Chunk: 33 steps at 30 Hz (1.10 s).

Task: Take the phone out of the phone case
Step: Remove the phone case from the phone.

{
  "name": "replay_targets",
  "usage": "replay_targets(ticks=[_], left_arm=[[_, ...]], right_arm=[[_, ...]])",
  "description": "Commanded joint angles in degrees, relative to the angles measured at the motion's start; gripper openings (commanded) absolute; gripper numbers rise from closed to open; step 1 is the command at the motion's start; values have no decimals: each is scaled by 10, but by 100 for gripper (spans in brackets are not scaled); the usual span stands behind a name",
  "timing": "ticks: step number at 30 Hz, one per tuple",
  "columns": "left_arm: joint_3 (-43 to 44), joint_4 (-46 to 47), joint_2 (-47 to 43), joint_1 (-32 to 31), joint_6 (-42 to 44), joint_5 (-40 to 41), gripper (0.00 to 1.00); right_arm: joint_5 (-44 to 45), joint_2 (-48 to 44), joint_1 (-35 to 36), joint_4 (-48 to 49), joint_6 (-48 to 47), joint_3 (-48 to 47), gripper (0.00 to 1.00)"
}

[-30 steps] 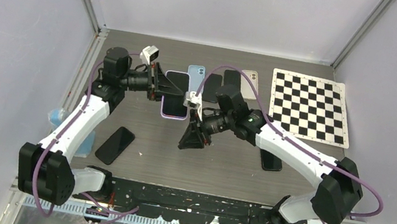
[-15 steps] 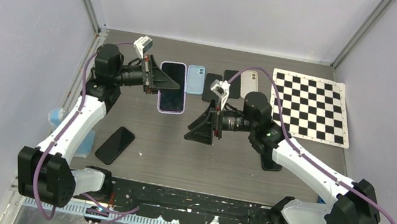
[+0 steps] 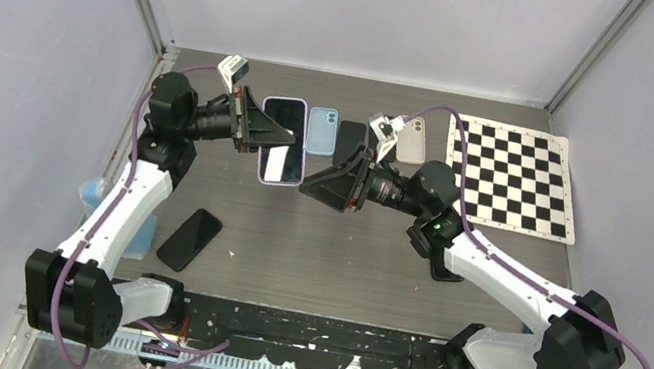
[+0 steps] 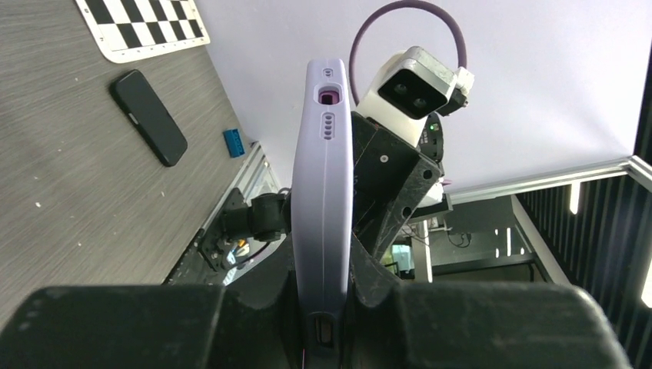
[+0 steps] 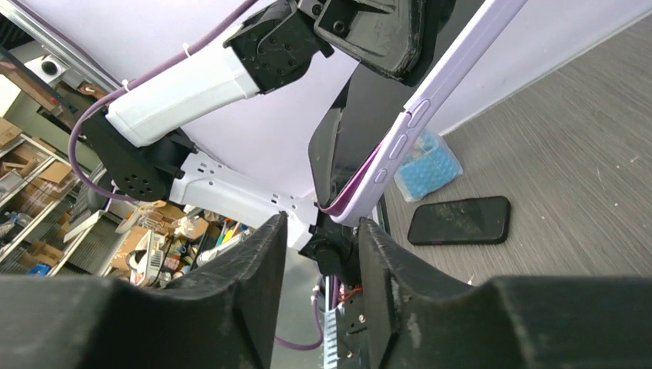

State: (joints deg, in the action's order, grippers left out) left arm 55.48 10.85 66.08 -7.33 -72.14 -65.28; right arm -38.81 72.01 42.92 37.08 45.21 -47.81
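The left gripper (image 3: 273, 131) is clamped on the lilac phone case (image 4: 323, 192), holding it edge-on in the air above the table (image 3: 340, 258) with the phone (image 3: 284, 126) inside. The right gripper (image 5: 319, 227) has its jaws spread either side of the case's lower corner. The step in hand is the extraction grasp: at that corner the dark phone seems to stand slightly proud of the case, though the angle makes this uncertain, so next the right jaws should pinch the phone alone and peel it out.

Cased phone (image 3: 284, 165) held in left gripper (image 3: 276, 132) above the table (image 3: 340, 258) rear left of centre, right gripper (image 3: 310, 189) just right of it, row of phones (image 3: 320, 131) behind that gripper, checkerboard mat (image 3: 510, 176) rear right, loose phone (image 3: 189, 239) front left.
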Motion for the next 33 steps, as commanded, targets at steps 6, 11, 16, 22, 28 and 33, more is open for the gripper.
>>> replay_targets(ticks=[6,11,16,22,28,33], left_arm=[[-9,87,-13,2,-81,22,0],[-17,102,-12,2,-102,22,0],[-20,112,-13,2,-116,21,0],[-30,124,-21,0,-116,11,0],[-35,162,-25,-13,-114,-11,0],[-32,178,-23,-29,-115,-15,0]], right_arm=[[18,20,5,90,-11,0,36],[29,23,5,84,-25,-3,29],[39,33,5,76,-27,-14,19],[88,51,5,33,-21,-32,16],[138,72,5,9,37,-51,17],[174,93,5,-62,85,-83,16]])
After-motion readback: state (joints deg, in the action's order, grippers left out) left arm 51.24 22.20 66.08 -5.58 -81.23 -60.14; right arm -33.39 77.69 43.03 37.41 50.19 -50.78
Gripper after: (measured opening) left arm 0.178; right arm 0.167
